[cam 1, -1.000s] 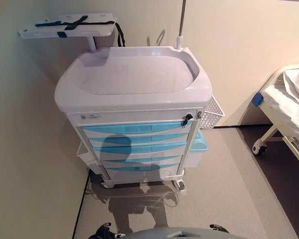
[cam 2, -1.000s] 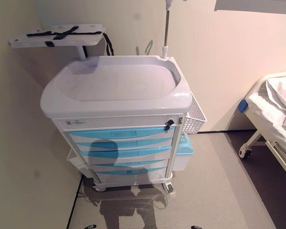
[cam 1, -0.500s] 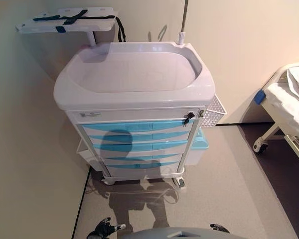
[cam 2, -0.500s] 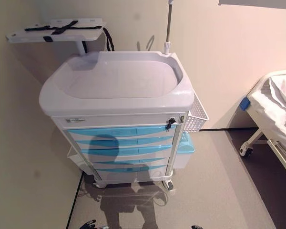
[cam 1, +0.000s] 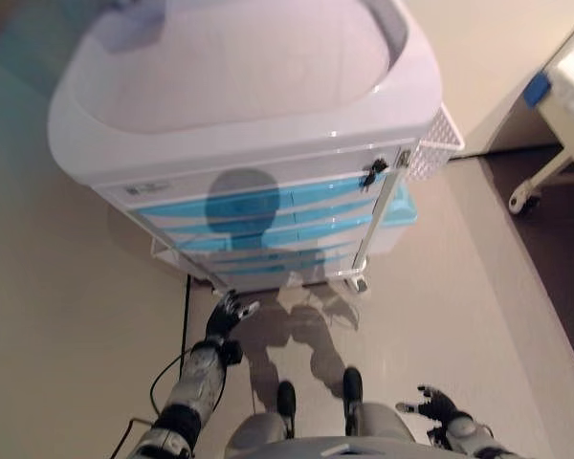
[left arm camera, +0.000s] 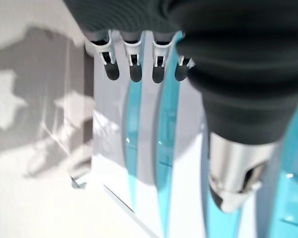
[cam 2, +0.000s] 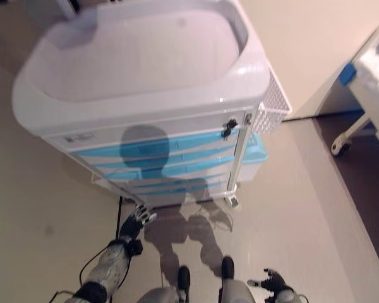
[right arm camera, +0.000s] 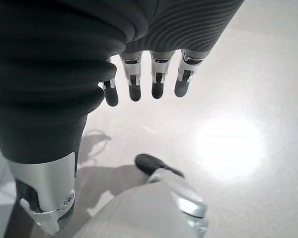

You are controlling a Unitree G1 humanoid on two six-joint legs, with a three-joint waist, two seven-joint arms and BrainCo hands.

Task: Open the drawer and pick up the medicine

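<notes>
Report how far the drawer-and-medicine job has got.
Nothing is done: every blue drawer of the cart is shut, and no medicine shows. The left hand is open, low by the cart's base; the right hand is open and empty. Opening and picking remain.

Medical cart (cam 1: 249,134): smooth glossy white plastic; drawers (cam 1: 268,206) translucent blue-fronted. Side basket (cam 1: 432,148): perforated white plastic. Floor (cam 1: 459,316): matt, speckled grey.

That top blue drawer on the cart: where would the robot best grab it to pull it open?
Probably along the top blue drawer front's long handle strip, near its middle, coming straight from the cart front. The strip runs the drawer's full width, so a central pull should slide evenly. Both the left hand and right hand hang low, open, touching nothing.
</notes>
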